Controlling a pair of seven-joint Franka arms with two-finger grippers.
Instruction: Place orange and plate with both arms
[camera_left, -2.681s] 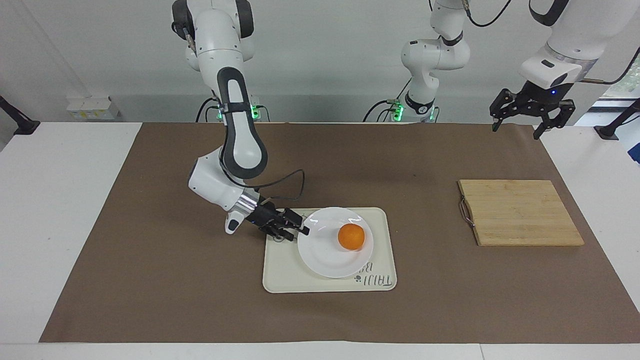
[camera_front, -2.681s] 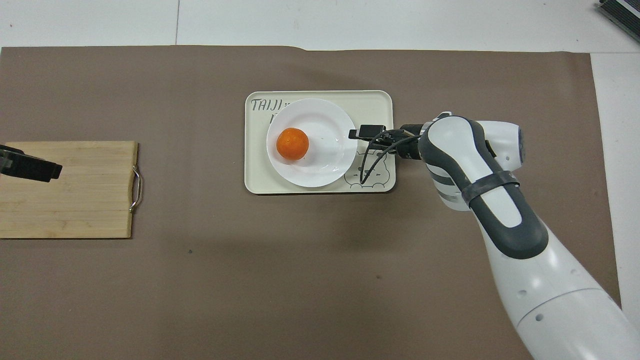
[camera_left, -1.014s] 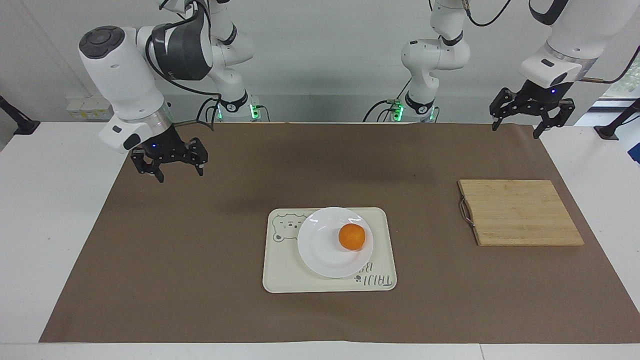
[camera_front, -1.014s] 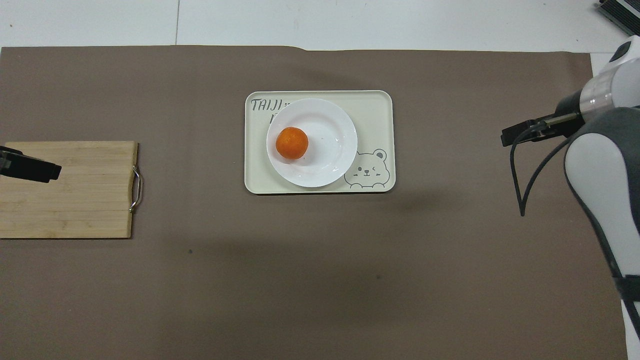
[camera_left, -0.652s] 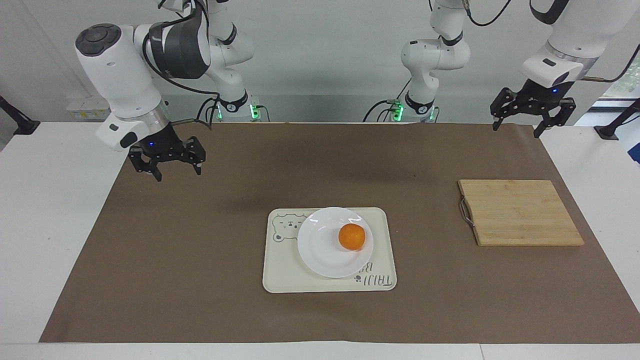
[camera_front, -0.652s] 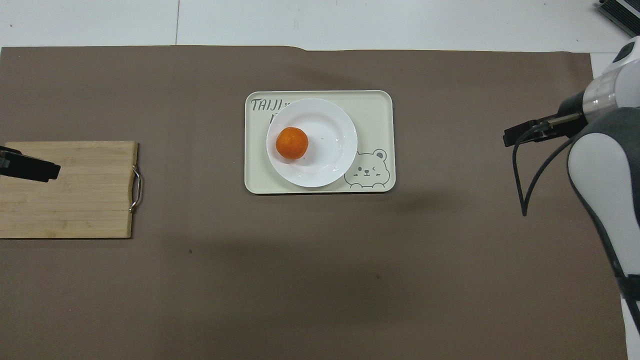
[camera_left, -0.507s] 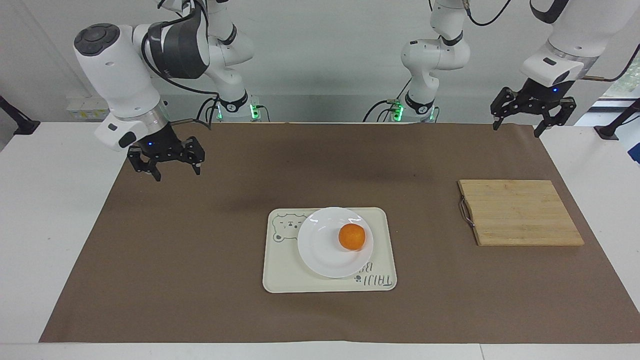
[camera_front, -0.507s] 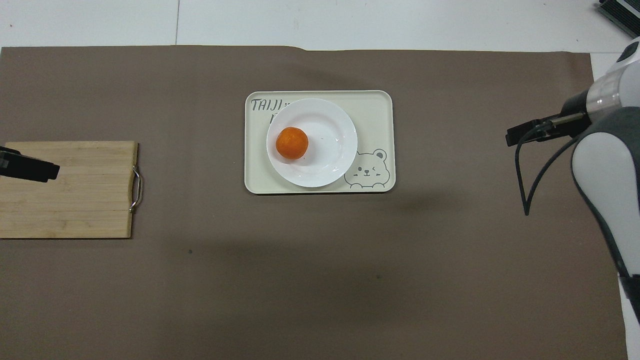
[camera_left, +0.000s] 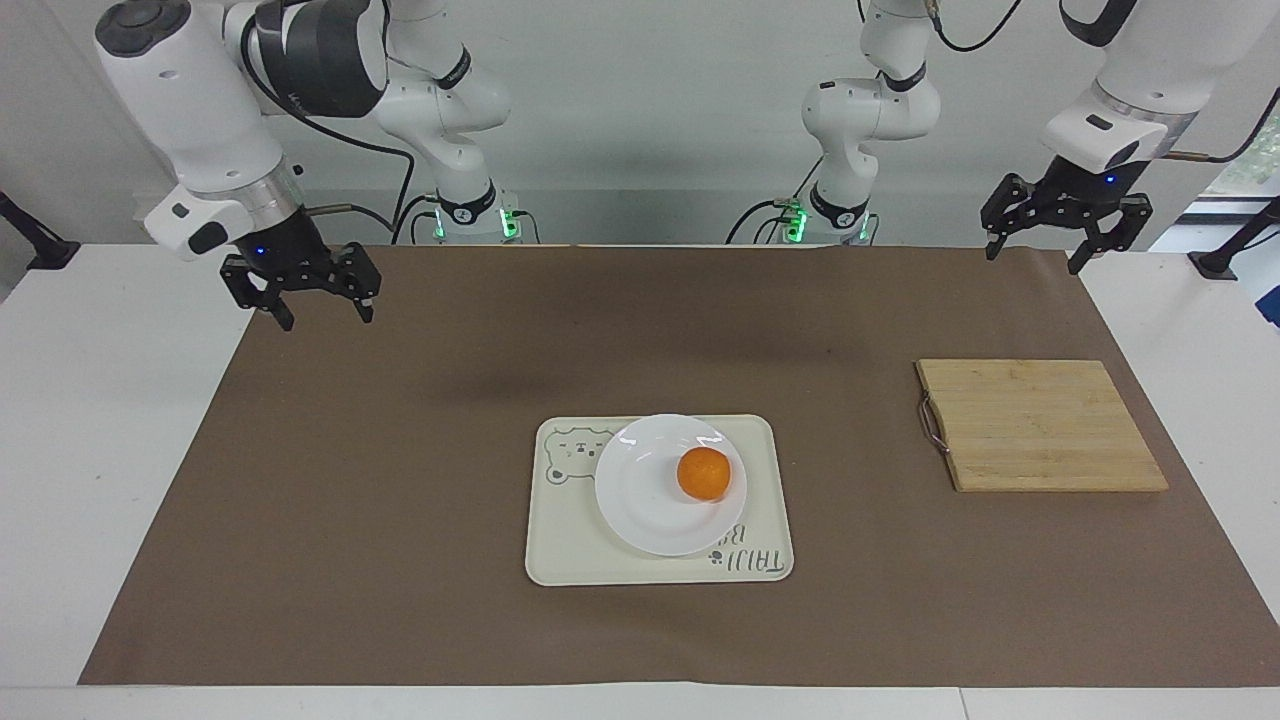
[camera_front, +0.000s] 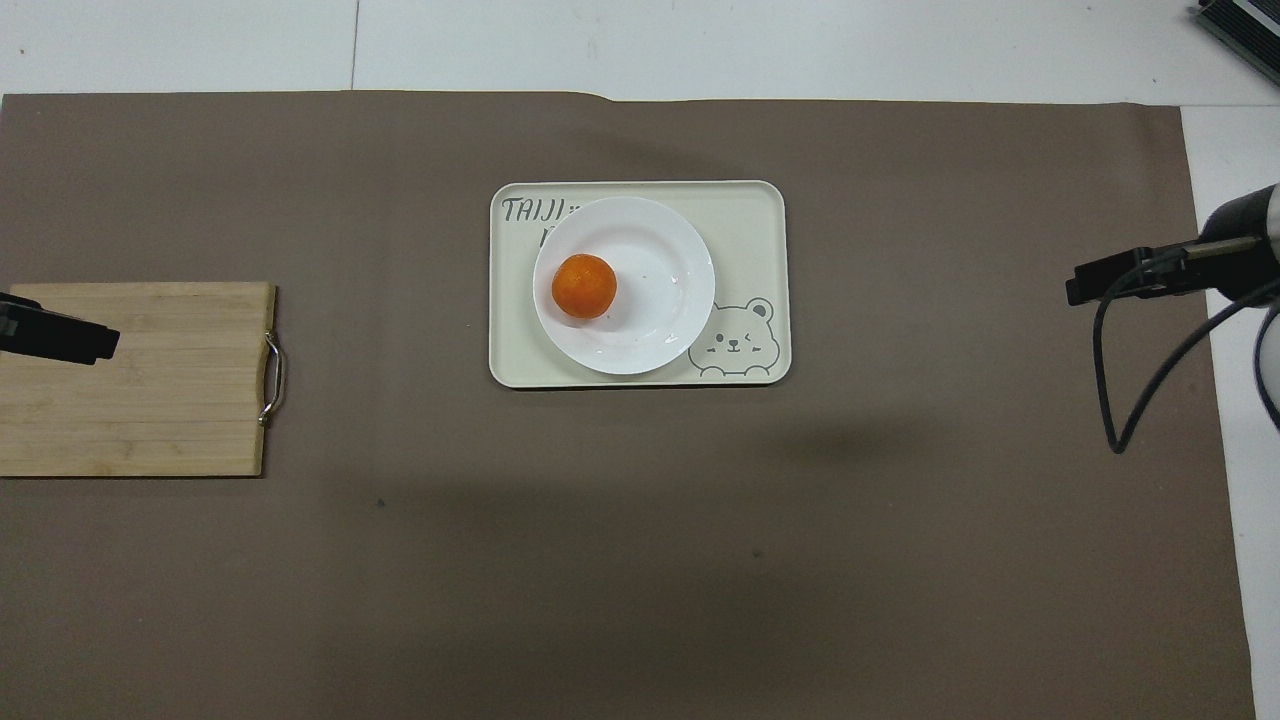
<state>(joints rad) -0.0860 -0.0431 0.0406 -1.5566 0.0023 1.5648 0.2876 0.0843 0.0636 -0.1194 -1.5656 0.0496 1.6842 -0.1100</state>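
The orange (camera_left: 704, 474) sits on the plate (camera_left: 650, 510), itself on the tray (camera_left: 560, 560), well apart from both my tools. My right tool (camera_left: 300, 288) and left tool (camera_left: 1066, 218) hang open, empty; placing looks finished.

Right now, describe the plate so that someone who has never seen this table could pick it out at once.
In the middle of the brown table mat lies a cream rectangular tray with a bear print. The plate rests on that tray, toward its lettered end, with the orange sitting on it. It is the only round, glossy white thing there; the wooden cutting board toward the left arm's end is flat and square-cornered.
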